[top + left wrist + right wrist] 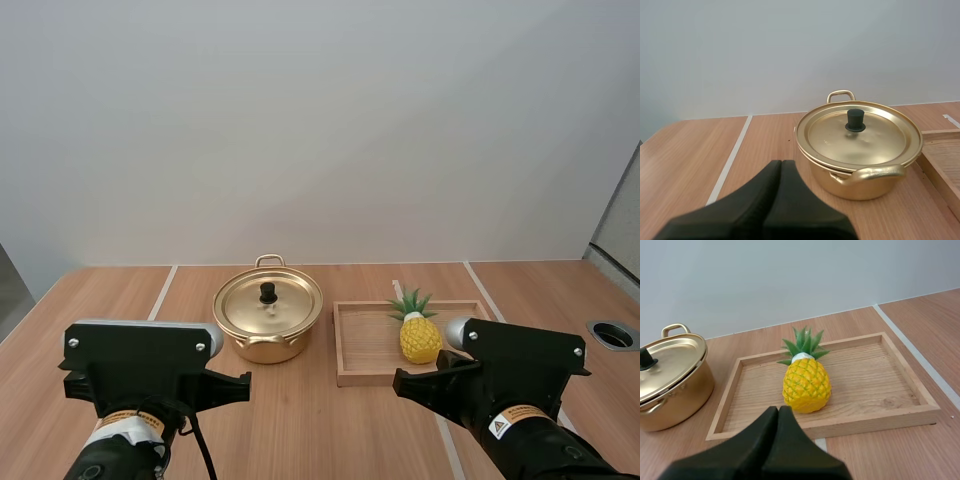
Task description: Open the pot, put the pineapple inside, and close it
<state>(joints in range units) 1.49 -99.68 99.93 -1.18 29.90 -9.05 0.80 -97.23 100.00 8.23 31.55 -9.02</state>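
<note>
A gold pot point(267, 318) stands mid-table with its lid point(858, 133) on, a black knob point(855, 120) at the lid's centre. A yellow pineapple point(419, 335) with green leaves lies on its side in a wooden tray point(362, 345) to the pot's right. My left gripper point(780, 165) is shut on nothing, short of the pot on the near side. My right gripper point(778, 411) is shut too, just in front of the tray's near rim point(860, 424), with the pineapple point(806, 383) straight ahead. Both arms sit at the table's near edge.
Pale seams point(161, 292) run across the wooden tabletop. A round metal-ringed hole point(613, 334) sits at the table's far right. Bare wood lies between the pot and my left arm, and left of the pot.
</note>
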